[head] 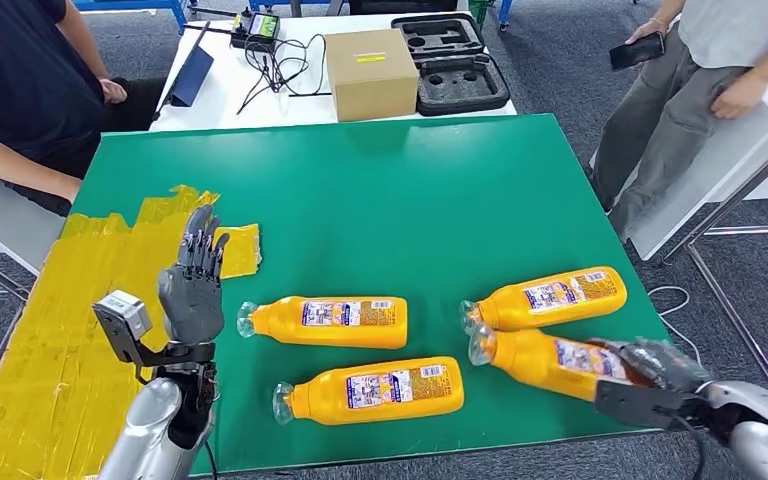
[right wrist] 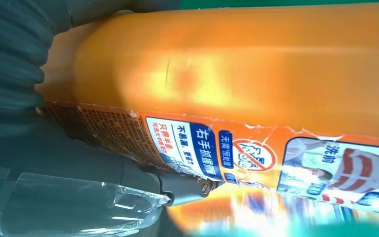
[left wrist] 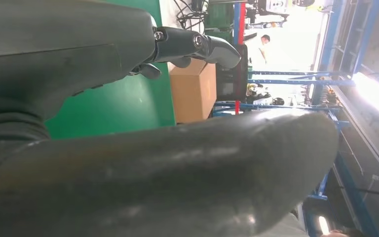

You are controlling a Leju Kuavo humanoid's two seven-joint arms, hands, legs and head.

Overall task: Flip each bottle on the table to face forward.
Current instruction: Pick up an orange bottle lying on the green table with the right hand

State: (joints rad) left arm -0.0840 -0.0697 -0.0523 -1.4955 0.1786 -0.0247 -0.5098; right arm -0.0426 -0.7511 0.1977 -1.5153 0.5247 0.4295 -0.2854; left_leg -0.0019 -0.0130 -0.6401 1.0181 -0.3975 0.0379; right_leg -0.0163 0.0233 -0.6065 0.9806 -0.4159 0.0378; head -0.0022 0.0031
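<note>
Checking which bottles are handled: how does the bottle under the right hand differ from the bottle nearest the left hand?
The bottle under the right hand is gripped at its base by the right hand; the bottle nearest the left hand lies untouched. The first lies tilted and touches a neighbouring bottle; the second lies level and apart. The left hand hovers, holding nothing. Both are orange, labelled, on their sides, necks pointing left.

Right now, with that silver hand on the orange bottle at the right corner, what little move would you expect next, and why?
Probably a lift to raise the orange plastic bottle nearest the table's right corner off the table. The right hand already grips its base end. The left hand hovers open, holding nothing.
</note>
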